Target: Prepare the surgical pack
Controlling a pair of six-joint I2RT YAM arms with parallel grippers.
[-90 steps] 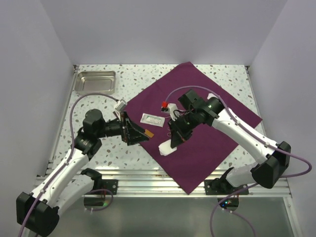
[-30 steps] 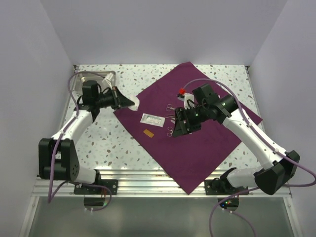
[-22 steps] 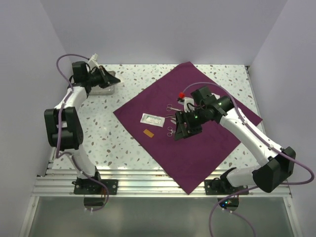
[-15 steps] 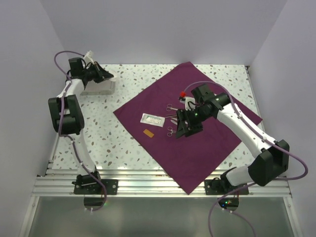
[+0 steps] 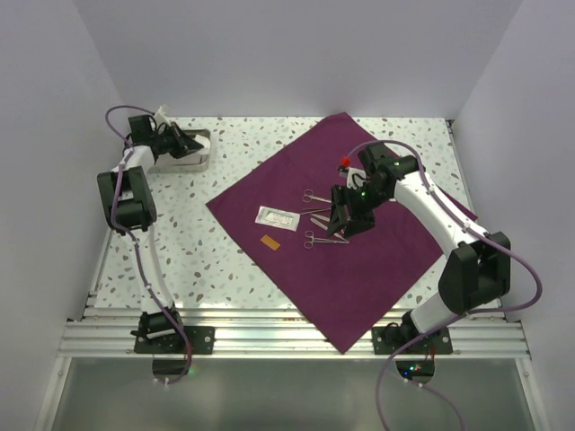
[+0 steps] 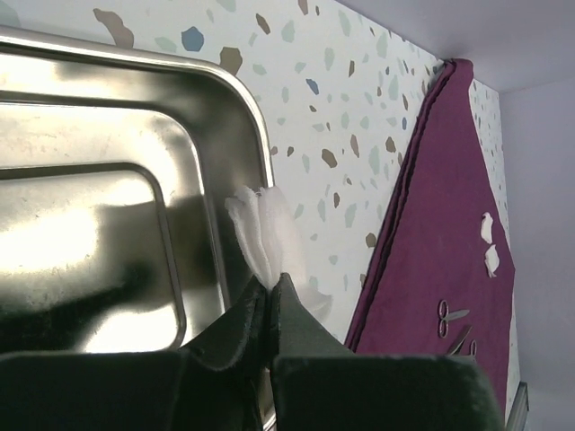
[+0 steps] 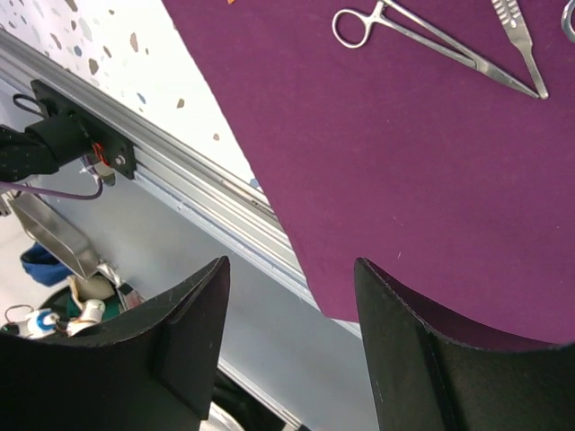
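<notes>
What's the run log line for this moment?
left gripper: shut on white gauze at metal tray rim | right gripper: open above purple cloth | forceps on cloth

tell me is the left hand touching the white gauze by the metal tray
Touching. The left wrist view shows the left hand closed on the white gauze, which pokes out from between its fingertips.
</notes>
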